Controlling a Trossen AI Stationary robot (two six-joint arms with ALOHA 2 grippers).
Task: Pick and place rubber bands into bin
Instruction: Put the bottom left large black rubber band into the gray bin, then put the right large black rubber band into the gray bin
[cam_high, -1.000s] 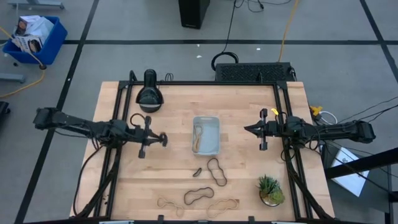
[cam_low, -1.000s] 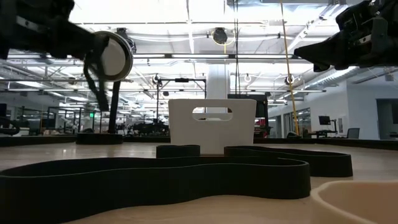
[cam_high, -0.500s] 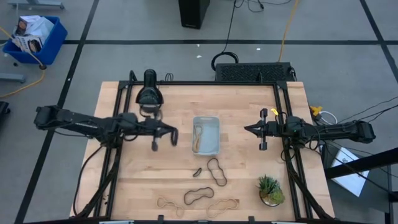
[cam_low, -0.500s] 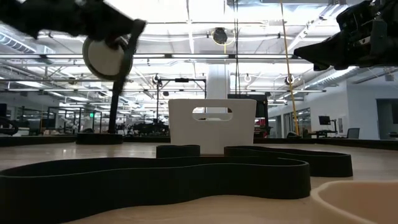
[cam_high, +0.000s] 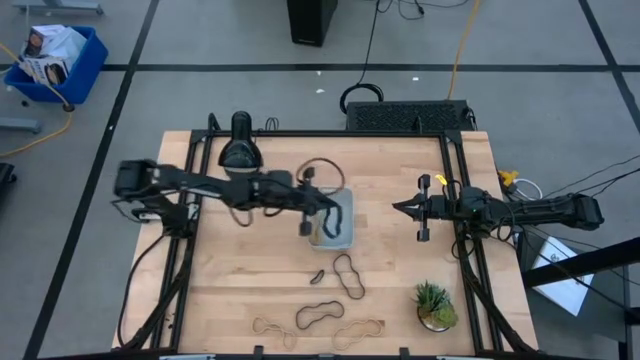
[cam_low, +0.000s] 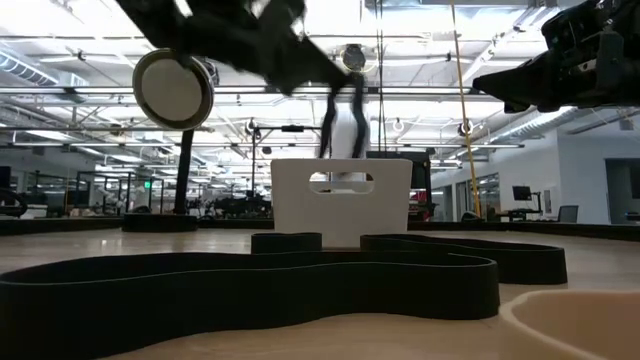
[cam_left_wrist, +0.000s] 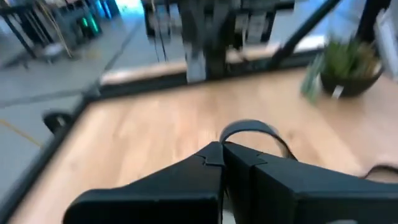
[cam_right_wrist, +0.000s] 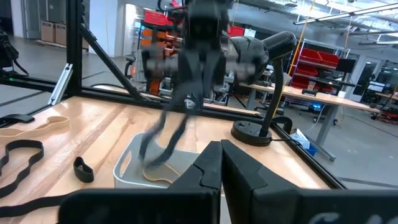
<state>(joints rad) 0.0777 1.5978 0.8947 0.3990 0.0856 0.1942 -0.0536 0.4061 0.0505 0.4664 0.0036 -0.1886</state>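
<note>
My left gripper (cam_high: 318, 214) is over the pale bin (cam_high: 343, 236) at the table's middle, shut on a dark rubber band (cam_high: 322, 168). The right wrist view shows this band (cam_right_wrist: 163, 138) hanging from the gripper (cam_right_wrist: 198, 93) toward the bin (cam_right_wrist: 127, 167). A tan band (cam_high: 318, 232) lies in the bin. More black bands (cam_high: 348, 275) (cam_high: 318, 315) and tan bands (cam_high: 268, 325) (cam_high: 360, 330) lie flat on the table near its front edge. My right gripper (cam_high: 398, 207) waits shut and empty to the right of the bin. My left gripper pinches the dark band between its two shut fingers; a loop of it (cam_left_wrist: 250, 128) stands out just past the fingertips. The fingers point nearly level to the right over the bin. The band hangs slack below them (cam_right_wrist: 186, 115), its lower end at the bin's rim; whether it touches the bin I cannot tell.
A black lamp-like stand (cam_high: 240, 150) is at the far left of the table. A small potted plant (cam_high: 435, 305) stands near the front right corner. A small black loop (cam_high: 317, 275) lies just in front of the bin.
My left gripper has gone toward the table's right edge, from left of the bin to above it, carrying the dark band lifted clear, which swings under it.
</note>
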